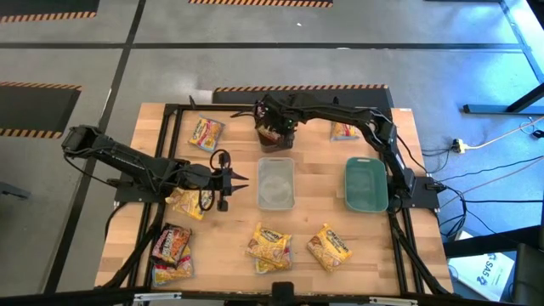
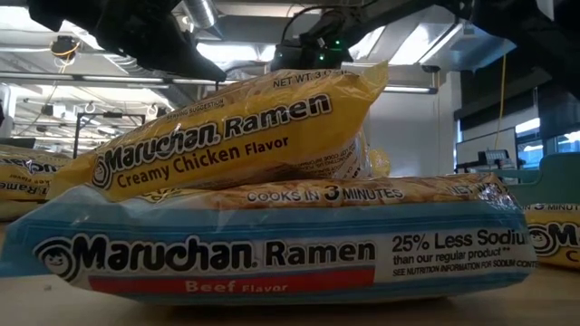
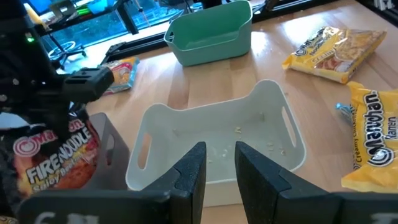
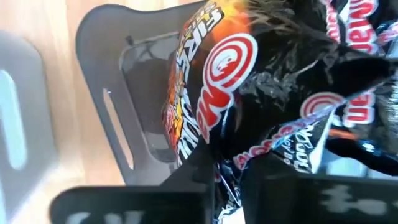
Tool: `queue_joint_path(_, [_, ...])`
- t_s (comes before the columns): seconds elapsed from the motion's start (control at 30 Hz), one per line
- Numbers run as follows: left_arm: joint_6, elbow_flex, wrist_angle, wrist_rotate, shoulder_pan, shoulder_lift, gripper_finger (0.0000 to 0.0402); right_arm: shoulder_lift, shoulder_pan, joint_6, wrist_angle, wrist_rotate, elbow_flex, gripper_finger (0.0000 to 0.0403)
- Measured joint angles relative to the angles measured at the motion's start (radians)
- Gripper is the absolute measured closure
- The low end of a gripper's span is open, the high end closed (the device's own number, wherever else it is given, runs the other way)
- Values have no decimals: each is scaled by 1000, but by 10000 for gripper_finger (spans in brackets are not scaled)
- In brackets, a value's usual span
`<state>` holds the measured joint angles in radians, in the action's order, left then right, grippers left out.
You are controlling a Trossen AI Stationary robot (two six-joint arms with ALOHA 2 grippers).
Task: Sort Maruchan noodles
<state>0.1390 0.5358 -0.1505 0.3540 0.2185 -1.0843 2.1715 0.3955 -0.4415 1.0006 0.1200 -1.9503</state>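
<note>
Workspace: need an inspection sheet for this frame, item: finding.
Surface: wooden table in a black frame; crumbs in the clear bin.
Job's things: dark Fire Noodle packet held over the grey bin; yellow packets at the near edge, a stacked pair near the left corner, single packets and at the far side.
Clutter: teal bin empty; otherwise nothing seen.
Grippers: right gripper shut on the Fire Noodle packet; left gripper empty, fingers slightly apart, facing the clear bin, with another packet beside that arm.
Cables: loose leads on the floor right of the table.
Surroundings: striped floor tape; no person seen.
</note>
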Motion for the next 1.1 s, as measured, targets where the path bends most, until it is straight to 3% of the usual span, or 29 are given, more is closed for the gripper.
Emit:
queue_joint_path(0.5, [-27, 0, 1, -5, 12, 0, 323, -6, -3, -170, 157, 47, -80, 389])
queue_joint_path(1.1, [-32, 0, -1, -4, 12, 0, 323, 52, -9, -177, 85, -7, -79, 387])
